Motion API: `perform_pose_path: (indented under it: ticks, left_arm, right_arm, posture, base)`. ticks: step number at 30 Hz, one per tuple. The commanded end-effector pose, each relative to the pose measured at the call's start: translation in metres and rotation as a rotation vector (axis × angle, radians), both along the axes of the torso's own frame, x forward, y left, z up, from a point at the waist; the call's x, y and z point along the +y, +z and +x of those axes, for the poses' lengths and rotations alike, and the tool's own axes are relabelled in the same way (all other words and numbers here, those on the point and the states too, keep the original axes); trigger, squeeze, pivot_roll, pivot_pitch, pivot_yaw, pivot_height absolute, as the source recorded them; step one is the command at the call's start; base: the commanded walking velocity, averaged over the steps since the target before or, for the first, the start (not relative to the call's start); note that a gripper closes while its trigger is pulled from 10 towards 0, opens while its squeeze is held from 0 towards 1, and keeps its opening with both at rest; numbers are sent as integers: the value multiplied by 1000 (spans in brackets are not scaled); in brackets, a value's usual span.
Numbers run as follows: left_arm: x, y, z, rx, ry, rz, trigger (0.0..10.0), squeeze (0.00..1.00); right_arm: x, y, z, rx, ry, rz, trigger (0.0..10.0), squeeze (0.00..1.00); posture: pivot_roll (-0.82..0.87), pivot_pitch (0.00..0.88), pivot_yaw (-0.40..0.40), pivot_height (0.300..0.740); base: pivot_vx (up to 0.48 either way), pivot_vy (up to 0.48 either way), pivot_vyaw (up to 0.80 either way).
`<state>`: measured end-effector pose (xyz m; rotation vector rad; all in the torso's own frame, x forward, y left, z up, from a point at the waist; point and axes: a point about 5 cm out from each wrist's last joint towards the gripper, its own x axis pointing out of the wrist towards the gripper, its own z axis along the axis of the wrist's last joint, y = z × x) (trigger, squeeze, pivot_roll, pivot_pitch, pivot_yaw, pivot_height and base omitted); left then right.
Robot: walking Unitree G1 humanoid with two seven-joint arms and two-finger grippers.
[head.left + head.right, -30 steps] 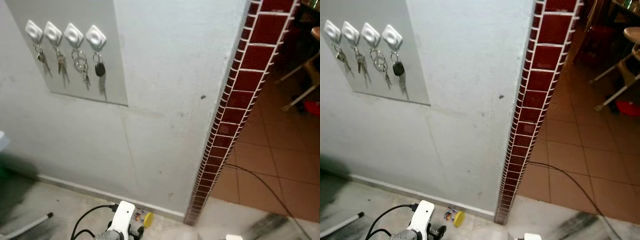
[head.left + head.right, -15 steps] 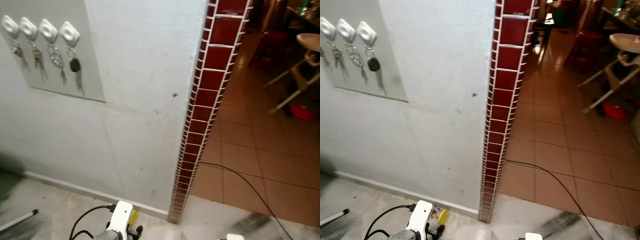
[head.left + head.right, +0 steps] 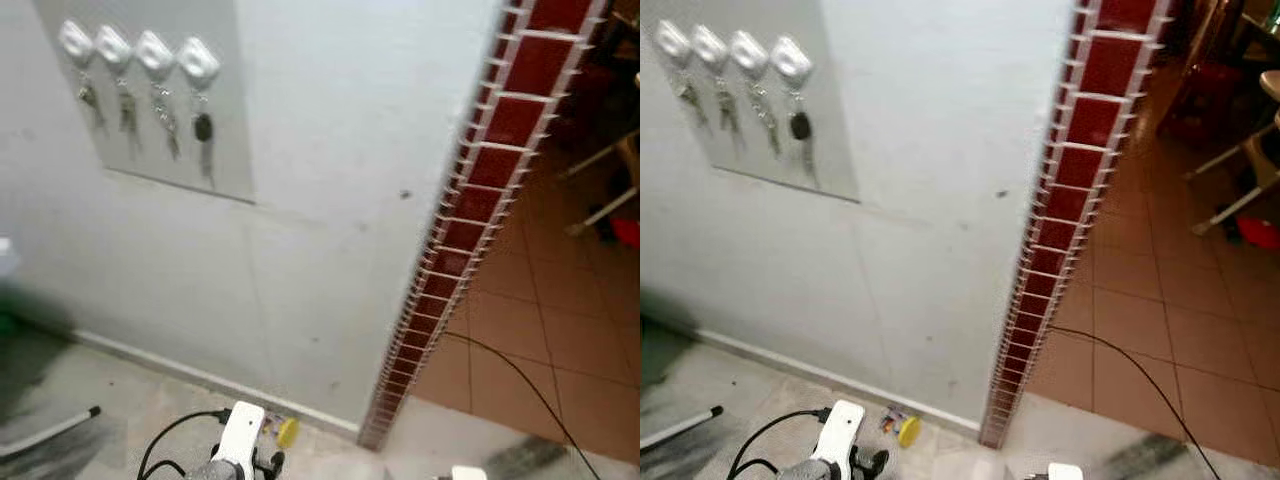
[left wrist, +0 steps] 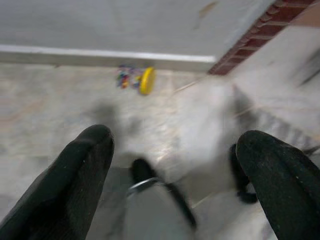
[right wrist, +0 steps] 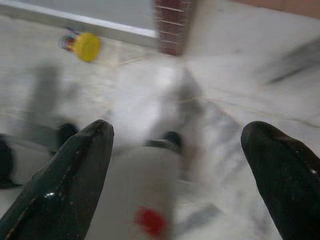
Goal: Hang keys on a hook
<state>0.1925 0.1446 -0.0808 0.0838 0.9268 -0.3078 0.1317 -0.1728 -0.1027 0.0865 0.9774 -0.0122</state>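
Observation:
A grey panel (image 3: 215, 150) on the white wall carries a row of white hooks (image 3: 155, 50), high on the left. Each hook has keys hanging from it; the rightmost holds a black key fob (image 3: 203, 128). Both arms hang low over the floor, far below the hooks. My left gripper (image 4: 175, 140) is open with nothing between its black fingers (image 4: 85, 170). My right gripper (image 5: 178, 129) is open too and holds nothing. The left arm's white wrist (image 3: 243, 438) pokes in at the bottom edge.
A red-tiled wall corner (image 3: 480, 210) ends the wall on the right, with terracotta floor (image 3: 560, 340) and a black cable (image 3: 520, 380) beyond it. Chair legs (image 3: 605, 190) stand far right. A yellow disc (image 3: 288, 432) lies at the skirting. A white pole (image 3: 45, 428) lies lower left.
The whole picture has swung: the hooks and the tiled corner sit further right than half a second ago, so the camera turned back left. Nothing in the scene moved.

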Motion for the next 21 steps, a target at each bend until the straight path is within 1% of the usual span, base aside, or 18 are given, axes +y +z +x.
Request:
perform_pose_path:
  ticks: [1, 13, 20, 21]
  left_arm:
    - [-4, 1, 3, -4, -16, -1, 10000, 0]
    - [-3, 0, 0, 9, -20, 3, 10000, 0]
    - [-3, -1, -1, 19, -13, 6, 10000, 0]
    - [-2, -1, -1, 21, -13, 7, 10000, 0]
  right_arm:
    - [-4, -2, -7, 22, -8, -13, 10000, 0]
    - [-4, -3, -8, 30, -18, -8, 10000, 0]
    - [-4, -3, -8, 29, -27, -4, 10000, 0]
    - [-4, -2, -7, 26, -25, -2, 10000, 0]
  posture:
    - [-136, 0, -19, 740]
    - [-136, 0, -19, 740]
    - [-137, 0, -17, 740]
    - [-137, 0, -17, 740]
  base:
    - [0, 0, 0]
    - [0, 0, 0]
    - [0, 0, -631]
    - [0, 0, 0]
